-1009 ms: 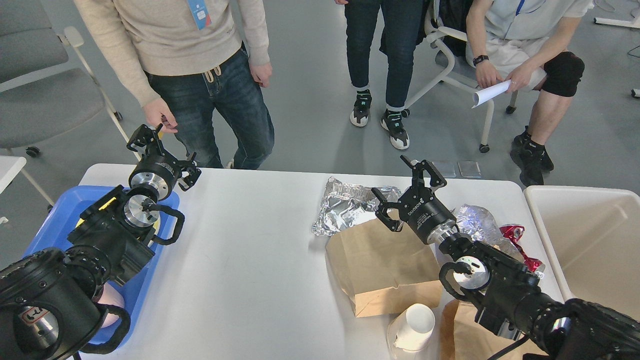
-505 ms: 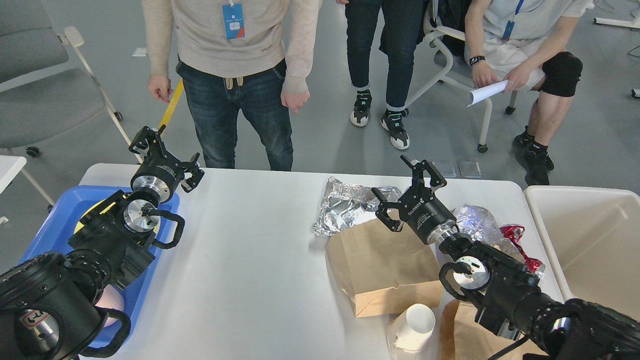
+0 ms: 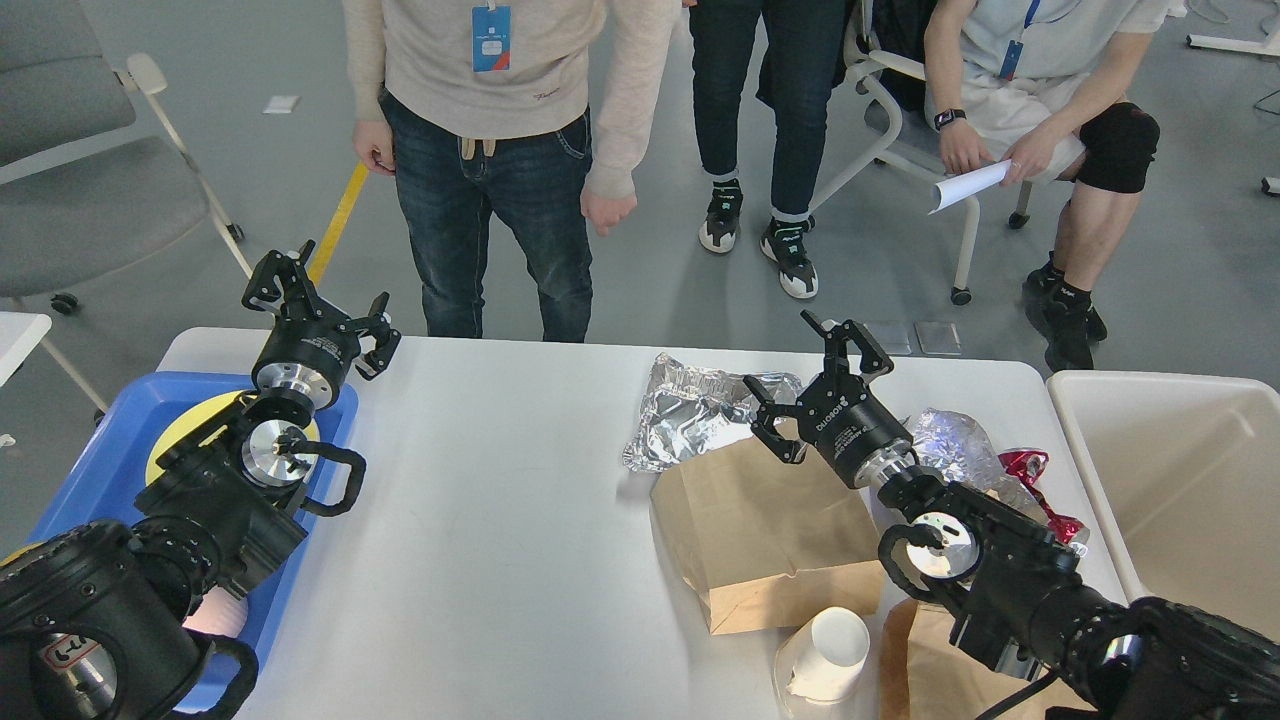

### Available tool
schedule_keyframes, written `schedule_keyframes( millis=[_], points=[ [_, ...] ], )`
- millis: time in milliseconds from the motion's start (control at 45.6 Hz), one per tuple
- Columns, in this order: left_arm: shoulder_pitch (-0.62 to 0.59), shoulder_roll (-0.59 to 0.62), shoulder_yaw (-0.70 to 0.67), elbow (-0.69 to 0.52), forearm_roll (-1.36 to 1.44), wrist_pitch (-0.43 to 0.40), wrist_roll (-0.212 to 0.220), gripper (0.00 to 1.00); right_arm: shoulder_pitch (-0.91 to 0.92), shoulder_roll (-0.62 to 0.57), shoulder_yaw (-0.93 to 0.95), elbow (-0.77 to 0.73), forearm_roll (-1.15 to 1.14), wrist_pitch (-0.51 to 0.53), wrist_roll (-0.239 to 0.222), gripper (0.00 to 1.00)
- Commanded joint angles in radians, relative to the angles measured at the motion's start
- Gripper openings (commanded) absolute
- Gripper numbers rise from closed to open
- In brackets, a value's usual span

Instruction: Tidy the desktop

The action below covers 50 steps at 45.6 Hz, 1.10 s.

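Head view: the white worktop [image 3: 480,520] fills the foreground, carrying crumpled foil [image 3: 690,408], a brown paper bag [image 3: 765,535] and a tipped paper cup [image 3: 825,655]. The left gripper [image 3: 318,308] hovers, jaws spread and empty, above the blue tray [image 3: 95,450]; the right gripper [image 3: 815,375], jaws likewise spread, hangs over the bag, beside the beige bin [image 3: 1180,480].

left tool [image 3: 312,305] agape, right tool [image 3: 815,375] agape

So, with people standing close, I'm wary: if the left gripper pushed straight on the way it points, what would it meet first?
Probably nothing on the desktop: the left gripper, open, points beyond the far edge, roughly toward the standing person's legs; depth is unclear.
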Motion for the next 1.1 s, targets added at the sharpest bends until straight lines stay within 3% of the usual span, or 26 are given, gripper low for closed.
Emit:
schedule_keyframes(
  millis=[0,197,263,1075],
  points=[
    [0.008,-0.001,0.003,0.000,0.000,-0.023,-0.088,0.96,0.000,0.000,0.000,0.000,0.000,0.001,0.000,1.00],
    [0.054,-0.005,0.005,0.000,0.002,-0.084,-0.215,0.96,0.000,0.000,0.000,0.000,0.000,0.001,0.000,1.00],
    [0.079,-0.005,0.008,0.000,0.000,-0.126,-0.231,0.96,0.000,0.000,0.000,0.000,0.000,0.001,0.000,1.00],
    [0.080,-0.005,0.008,0.000,0.002,-0.132,-0.229,0.97,0.000,0.000,0.000,0.000,0.000,0.001,0.000,1.00]
  ],
)
